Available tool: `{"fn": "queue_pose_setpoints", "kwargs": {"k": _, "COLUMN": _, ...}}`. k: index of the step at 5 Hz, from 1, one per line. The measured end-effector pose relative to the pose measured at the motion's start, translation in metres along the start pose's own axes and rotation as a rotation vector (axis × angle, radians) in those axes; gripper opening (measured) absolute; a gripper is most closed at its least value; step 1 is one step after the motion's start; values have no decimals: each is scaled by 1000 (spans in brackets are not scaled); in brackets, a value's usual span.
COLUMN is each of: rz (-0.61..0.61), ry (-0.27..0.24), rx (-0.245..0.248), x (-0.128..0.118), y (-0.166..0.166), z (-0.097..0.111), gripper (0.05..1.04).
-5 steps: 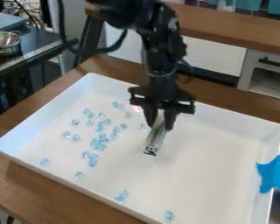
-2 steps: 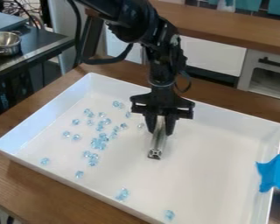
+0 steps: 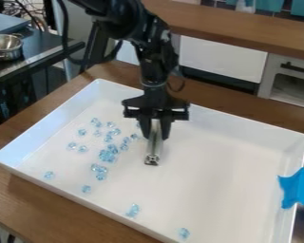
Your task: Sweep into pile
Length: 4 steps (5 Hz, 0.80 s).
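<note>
Jaws (centre, camera view) clenched on a metal bar (image 3: 153, 151), its lower end presumably free for sweeping. Pale blue beads (image 3: 107, 155) lie scattered, left and lower centre, in a white tray (image 3: 243, 124) whose walls likely confine them.

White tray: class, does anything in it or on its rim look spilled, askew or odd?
One thing: a ragged blue piece, probably tape, sticks over the white tray's rim at the picture's right and looks untidy against the plain edge. The blue beads are scattered, but inside the tray, so they don't look spilled.
</note>
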State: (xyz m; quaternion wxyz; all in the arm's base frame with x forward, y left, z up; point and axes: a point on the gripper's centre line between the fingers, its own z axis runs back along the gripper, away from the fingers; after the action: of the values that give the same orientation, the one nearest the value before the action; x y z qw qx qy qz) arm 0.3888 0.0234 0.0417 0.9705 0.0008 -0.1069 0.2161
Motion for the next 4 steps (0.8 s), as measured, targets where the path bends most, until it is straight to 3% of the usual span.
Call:
{"fn": "queue_pose_setpoints", "kwargs": {"k": 2, "rz": 47, "ry": -33, "rx": 16, "x": 14, "y": 41, "z": -3, "gripper": 368}}
{"fn": "queue_pose_setpoints", "kwargs": {"k": 4, "rz": 117, "ry": -57, "rx": 48, "x": 12, "y": 69, "z": -3, "gripper": 368}}
